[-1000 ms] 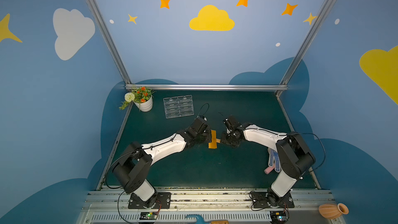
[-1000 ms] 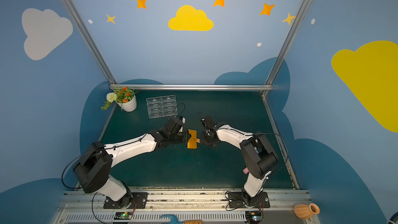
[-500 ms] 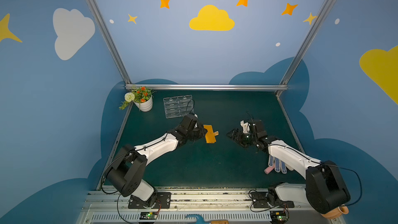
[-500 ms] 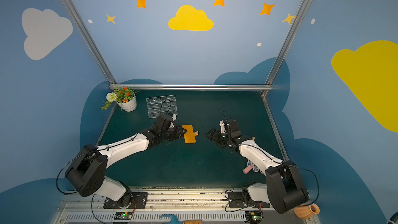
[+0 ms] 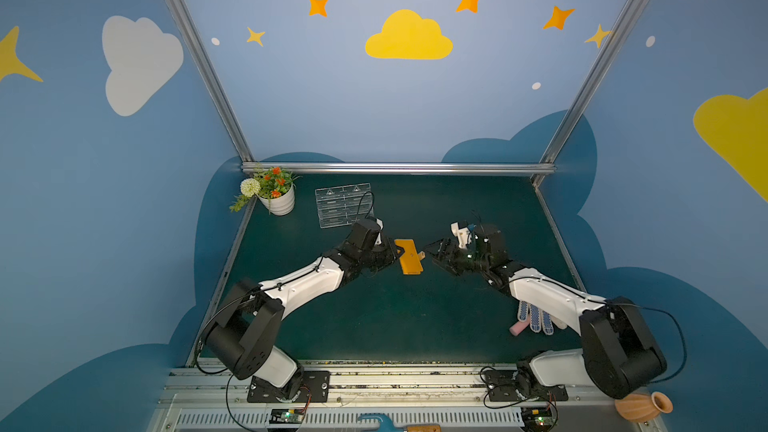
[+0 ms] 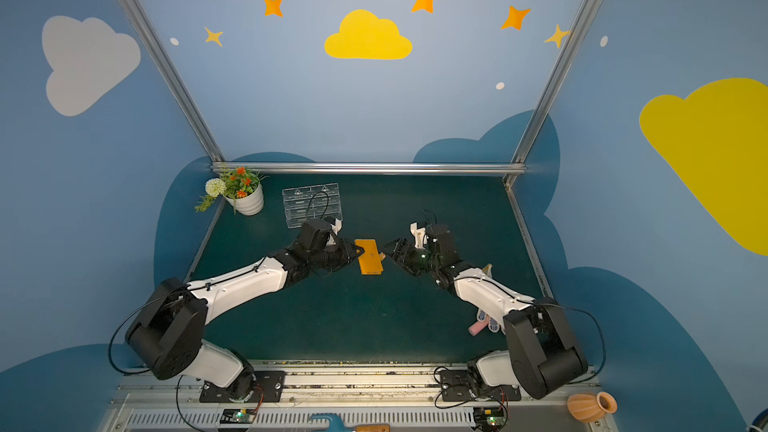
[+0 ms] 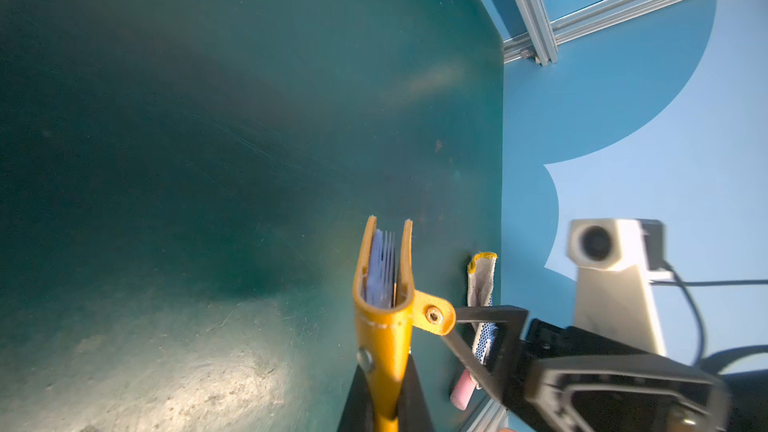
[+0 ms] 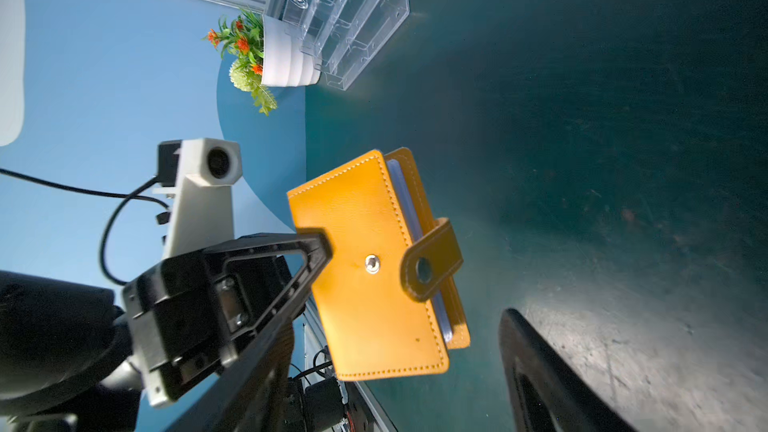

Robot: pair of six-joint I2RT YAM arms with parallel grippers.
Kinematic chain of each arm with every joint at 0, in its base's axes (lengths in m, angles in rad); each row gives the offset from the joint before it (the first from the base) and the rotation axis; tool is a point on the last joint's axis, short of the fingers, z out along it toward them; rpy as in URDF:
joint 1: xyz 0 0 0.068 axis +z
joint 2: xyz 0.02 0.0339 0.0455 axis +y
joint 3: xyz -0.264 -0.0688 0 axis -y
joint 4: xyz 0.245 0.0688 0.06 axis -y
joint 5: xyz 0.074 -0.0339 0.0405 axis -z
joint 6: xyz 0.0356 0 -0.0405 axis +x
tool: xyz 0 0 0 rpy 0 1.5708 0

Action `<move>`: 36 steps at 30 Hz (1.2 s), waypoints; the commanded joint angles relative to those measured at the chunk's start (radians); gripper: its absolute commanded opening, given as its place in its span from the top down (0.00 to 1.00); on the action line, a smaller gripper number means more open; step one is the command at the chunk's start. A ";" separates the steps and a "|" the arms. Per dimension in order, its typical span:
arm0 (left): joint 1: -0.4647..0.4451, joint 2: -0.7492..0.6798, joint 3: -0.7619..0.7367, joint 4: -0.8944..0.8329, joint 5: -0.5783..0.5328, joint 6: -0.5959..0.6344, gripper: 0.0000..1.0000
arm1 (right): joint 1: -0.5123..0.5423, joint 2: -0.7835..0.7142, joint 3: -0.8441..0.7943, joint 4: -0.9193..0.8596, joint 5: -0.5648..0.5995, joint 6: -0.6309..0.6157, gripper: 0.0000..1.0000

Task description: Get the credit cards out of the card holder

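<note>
Nearest you, past the table's front right corner, a clay vase (image 5: pixel 642 406) lies on its side off the mat. At the front edge, near the middle, a blue-handled tool (image 5: pixel 376 420) is only partly in view. A little farther in, a dotted glove (image 5: pixel 536 320) and a pink cylinder (image 5: pixel 517 328) lie on the green mat (image 5: pixel 395 326), partly under your right arm.

At mid-table your two grippers face each other. Your left gripper (image 5: pixel 397 252) is clamped tight on the holder (image 5: pixel 409 257), pinching it at the spine end. The right wrist view shows one of its fingers (image 8: pixel 322 245) pressed against the orange face. The holder appears lifted off the mat. Its covers are together but not fastened: the tab (image 8: pixel 430 259) stands free of its stud (image 8: pixel 372 263) and points toward your right gripper (image 5: pixel 430 253). That gripper's jaws stand wide and hold nothing. In the left wrist view one of its fingers (image 7: pixel 498 311) has its tip just beside the tab, and you cannot tell whether they touch.

Seen edge-on from the left wrist, pale blue sleeves (image 7: pixel 380 268) sit between the two covers. You cannot make out the cards in them from any view.

Farther back on the left is a clear stand (image 5: pixel 343 205). Beyond it, in the back left corner, a white pot (image 5: pixel 279 203) holds flowers.
</note>
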 commanded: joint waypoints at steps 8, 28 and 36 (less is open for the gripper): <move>0.003 -0.026 0.000 0.039 0.018 -0.013 0.96 | 0.053 0.139 0.066 0.068 0.093 0.066 0.35; 0.004 -0.016 -0.016 0.088 0.027 -0.043 0.96 | 0.076 0.207 0.069 0.046 0.259 0.143 0.61; 0.003 0.002 -0.031 0.121 0.021 -0.059 0.96 | 0.109 0.209 0.073 0.046 0.285 0.188 0.74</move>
